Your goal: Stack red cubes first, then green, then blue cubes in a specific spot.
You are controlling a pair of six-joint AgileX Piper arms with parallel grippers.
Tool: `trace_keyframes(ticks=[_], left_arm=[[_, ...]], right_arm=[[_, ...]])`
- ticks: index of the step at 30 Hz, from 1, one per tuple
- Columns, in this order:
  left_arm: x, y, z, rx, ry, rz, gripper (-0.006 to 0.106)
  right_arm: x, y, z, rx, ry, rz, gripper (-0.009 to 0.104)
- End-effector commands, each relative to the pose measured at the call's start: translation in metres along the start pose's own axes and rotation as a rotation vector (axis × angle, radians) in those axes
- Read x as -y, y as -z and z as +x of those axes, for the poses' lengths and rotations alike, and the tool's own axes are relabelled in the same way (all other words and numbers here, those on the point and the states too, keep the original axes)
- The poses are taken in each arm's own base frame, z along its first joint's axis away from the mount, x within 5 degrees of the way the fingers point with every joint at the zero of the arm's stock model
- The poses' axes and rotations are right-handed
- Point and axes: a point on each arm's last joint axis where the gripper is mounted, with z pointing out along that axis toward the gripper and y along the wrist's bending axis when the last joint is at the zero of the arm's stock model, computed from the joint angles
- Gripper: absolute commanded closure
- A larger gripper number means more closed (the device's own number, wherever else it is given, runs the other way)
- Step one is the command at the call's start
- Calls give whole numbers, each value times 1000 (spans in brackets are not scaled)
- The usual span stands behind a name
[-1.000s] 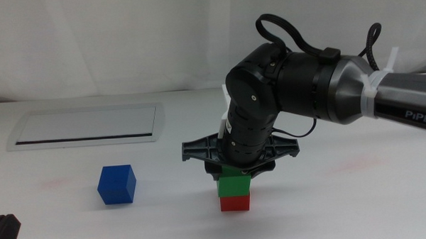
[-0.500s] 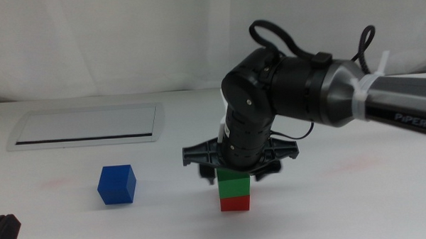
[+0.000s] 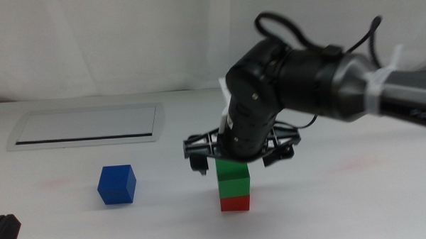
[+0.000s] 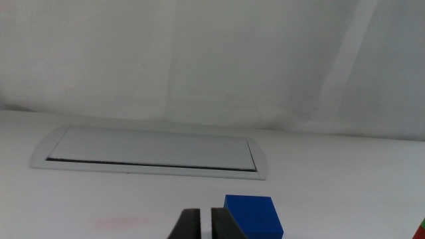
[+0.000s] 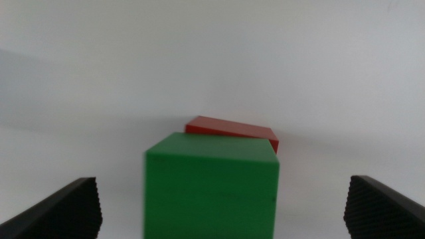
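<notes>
I observe the white tabletop (image 3: 330,208) carrying all items. A grey-framed slot panel (image 3: 85,127) lies flat toward the far left corner of the tabletop. The right arm (image 3: 318,84) reaches in from the right edge. Its end effector, the right end effector (image 3: 233,159), hangs directly above the stack near the middle of the front edge. My wrist feed shows its jaws spread wide, well apart from the green cube (image 5: 211,186) on either side and gripping nothing. The green cube (image 3: 233,179) sits squarely on the red cube (image 3: 235,202), faces touching, and the red cube rests on bare tabletop. In the right wrist feed only a sliver of the red cube (image 5: 232,127) shows beyond the green one. The blue cube (image 3: 116,184) stands alone on the tabletop, well left of the stack and in front of the slot panel. The left end effector (image 4: 199,224) waits at the front left corner, jaws nearly together with a thin gap, holding nothing; the blue cube (image 4: 253,216) lies just beyond it.
</notes>
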Motion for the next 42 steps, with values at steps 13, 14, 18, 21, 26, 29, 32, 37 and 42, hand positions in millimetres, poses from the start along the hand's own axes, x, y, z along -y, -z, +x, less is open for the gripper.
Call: trace_keyframes(ticks=[13, 14, 18, 21, 26, 29, 32, 37, 42], left_arm=[[-2, 0, 12, -29, 4, -4, 103], [-2, 0, 12, -29, 4, -4, 103], [-2, 0, 12, -29, 4, -4, 103], [-2, 0, 12, -29, 4, -4, 103], [-2, 0, 12, -29, 4, -4, 103], [-2, 0, 12, -29, 4, -4, 103], [-2, 0, 12, -29, 4, -4, 103], [-2, 0, 12, -29, 4, -4, 103], [-2, 0, 12, -29, 4, -4, 103]], right_arm=[[59, 123, -30, 399, 214, -133, -8], [70, 127, -34, 407, 206, -120, -8], [130, 144, -48, 431, 198, -37, -5], [190, 160, -49, 425, 129, 63, 4], [256, 180, -38, 412, -28, 165, 26], [293, 187, -19, 393, -127, 221, 45], [312, 188, 6, 383, -145, 264, 68], [291, 199, 78, 607, -71, 245, 97], [269, 206, 135, 771, -45, 214, 97]])
